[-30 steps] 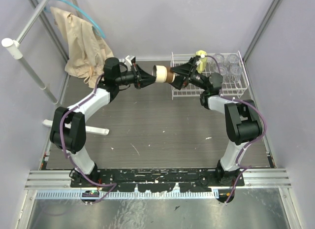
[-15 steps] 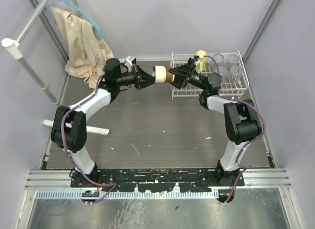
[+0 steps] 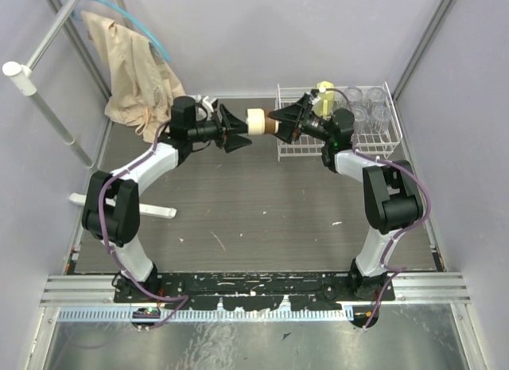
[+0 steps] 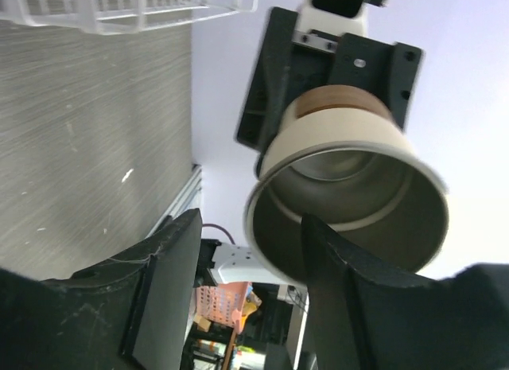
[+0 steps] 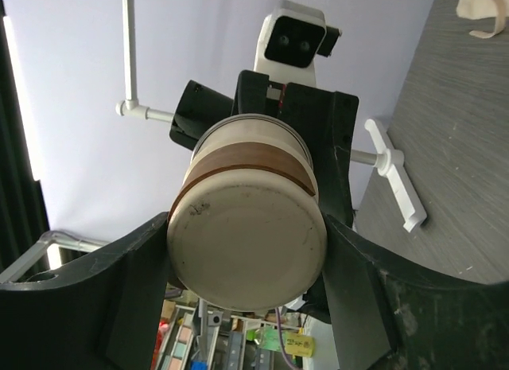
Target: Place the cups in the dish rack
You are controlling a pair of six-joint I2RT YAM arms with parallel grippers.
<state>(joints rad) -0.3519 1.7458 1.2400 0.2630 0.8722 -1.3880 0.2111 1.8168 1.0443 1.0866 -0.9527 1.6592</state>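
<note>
A cream cup with a brown band [image 3: 258,122] hangs in the air between both arms, just left of the white wire dish rack [image 3: 296,149]. My right gripper [image 3: 280,123] is shut on its base; in the right wrist view the cup [image 5: 248,227] fills the space between the fingers [image 5: 135,282]. My left gripper [image 3: 237,134] stands open at the cup's mouth. In the left wrist view the cup [image 4: 350,187] faces me with its metallic inside, one finger [image 4: 328,290] crossing its rim. Clear tumblers [image 3: 364,106] and a pale yellow mug [image 3: 324,91] stand in the rack.
A beige cloth [image 3: 134,68] hangs at the back left beside a white pole [image 3: 48,107]. A white T-shaped piece [image 3: 151,208] lies on the grey table near the left arm. A corner of the rack [image 4: 143,10] shows in the left wrist view.
My left gripper has opened and let go of the cup's rim. My right gripper has closed on the cup's base, and the cup has hardly moved.
</note>
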